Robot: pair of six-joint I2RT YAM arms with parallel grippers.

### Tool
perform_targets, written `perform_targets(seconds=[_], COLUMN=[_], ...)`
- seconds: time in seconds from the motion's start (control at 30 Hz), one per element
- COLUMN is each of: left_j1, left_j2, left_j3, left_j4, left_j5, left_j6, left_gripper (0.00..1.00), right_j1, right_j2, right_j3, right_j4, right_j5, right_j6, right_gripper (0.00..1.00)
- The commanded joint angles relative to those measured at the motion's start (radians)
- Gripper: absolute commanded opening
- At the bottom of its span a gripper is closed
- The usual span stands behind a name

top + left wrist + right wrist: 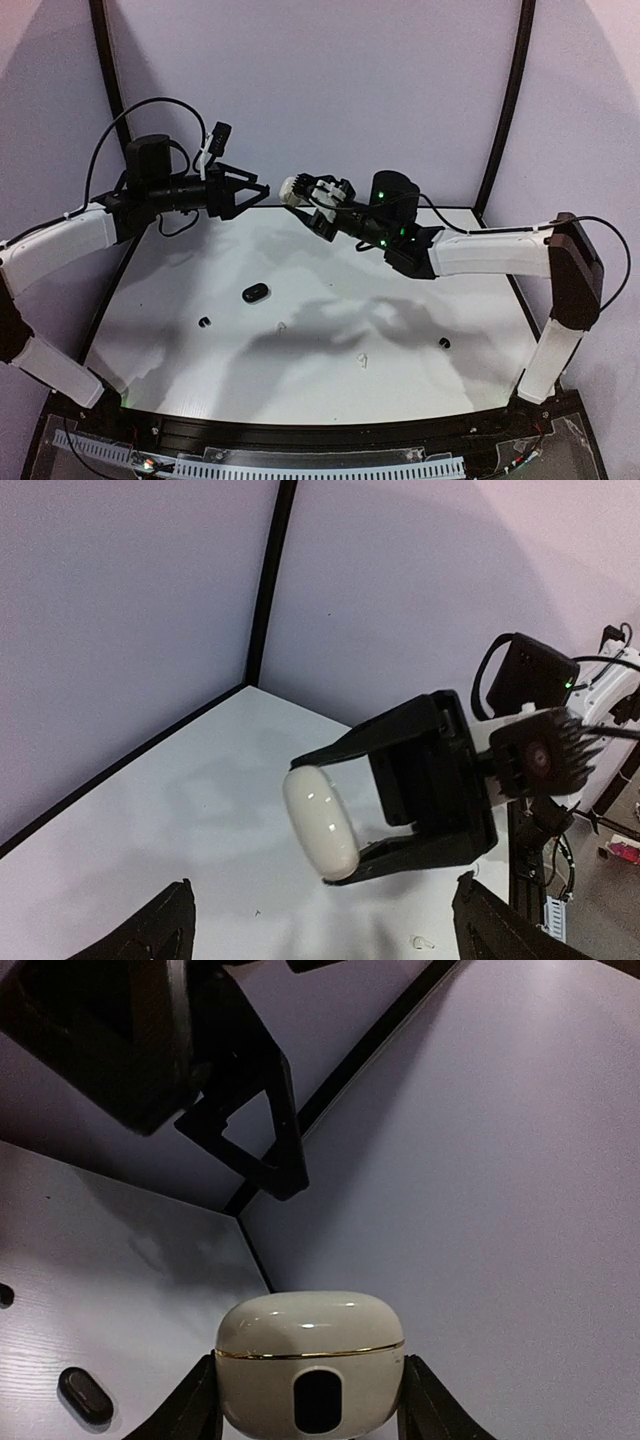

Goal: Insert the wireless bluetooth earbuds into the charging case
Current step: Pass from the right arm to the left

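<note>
My right gripper (297,193) is shut on a closed white charging case (289,187) and holds it high over the table's far edge. In the right wrist view the case (310,1360) sits between my fingers (195,1408), lid closed, with a gold seam. My left gripper (252,190) is open and empty, facing the case from the left with a small gap. In the left wrist view the case (320,820) shows clamped in the right jaws. Two black earbuds (205,322) (444,343) and a white earbud (362,358) lie on the table; a faint second white one (283,326) is near the middle.
A closed black charging case (255,293) lies on the white table (330,270) left of centre; it also shows in the right wrist view (85,1395). Purple walls and black frame posts (505,110) enclose the back.
</note>
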Motion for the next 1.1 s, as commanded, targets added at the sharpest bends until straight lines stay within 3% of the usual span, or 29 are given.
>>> perform_targets(seconds=[0.0,0.23,0.37,0.47,0.53,0.6,0.67,0.77,0.8,0.87,0.97,1.03,1.07], left_j1=[-0.019,-0.053,-0.064,-0.064,-0.064,-0.064,-0.064,-0.064,-0.064,-0.064,-0.064,-0.064,-0.064], left_j2=[-0.003,0.078,0.086,0.104,0.108,0.106,0.104,0.102,0.101,0.098,0.098,0.097,0.094], left_j3=[0.052,0.149,0.161,0.195,0.209,0.21,0.214,0.229,0.233,0.241,0.261,0.277,0.293], left_j4=[-0.087,-0.238,-0.216,-0.207,-0.204,-0.202,-0.2,-0.205,-0.219,-0.249,-0.326,-0.385,-0.433], left_j5=[0.038,-0.056,-0.073,-0.033,-0.02,-0.022,-0.01,0.009,0.016,0.018,0.006,0.004,0.006], left_j6=[0.011,0.039,0.036,0.021,0.014,0.015,0.021,0.037,0.045,0.086,0.21,0.316,0.412], left_gripper=[0.89,0.78,0.72,0.62,0.42,0.32,0.14,0.02,0.01,0.01,0.01,0.01,0.01], right_j1=[0.038,0.073,0.087,0.095,0.095,0.095,0.094,0.094,0.094,0.094,0.085,0.065,0.036], right_j2=[0.041,0.042,0.042,0.036,0.031,0.03,0.027,0.02,0.016,0.01,-0.01,-0.031,-0.053], right_j3=[0.054,0.074,0.073,0.061,0.061,0.06,0.058,0.055,0.057,0.064,0.102,0.125,0.152], right_j4=[0.11,0.086,0.085,0.085,0.083,0.081,0.071,0.051,0.038,0.012,-0.097,-0.19,-0.305], right_j5=[0.117,0.138,0.125,0.092,0.096,0.093,0.082,0.067,0.066,0.072,0.064,-0.015,-0.157], right_j6=[-0.043,-0.105,-0.14,-0.156,-0.155,-0.16,-0.17,-0.175,-0.172,-0.147,-0.054,0.01,0.071], right_gripper=[0.21,0.2,0.19,0.2,0.19,0.19,0.19,0.2,0.24,0.43,0.83,0.96,0.99])
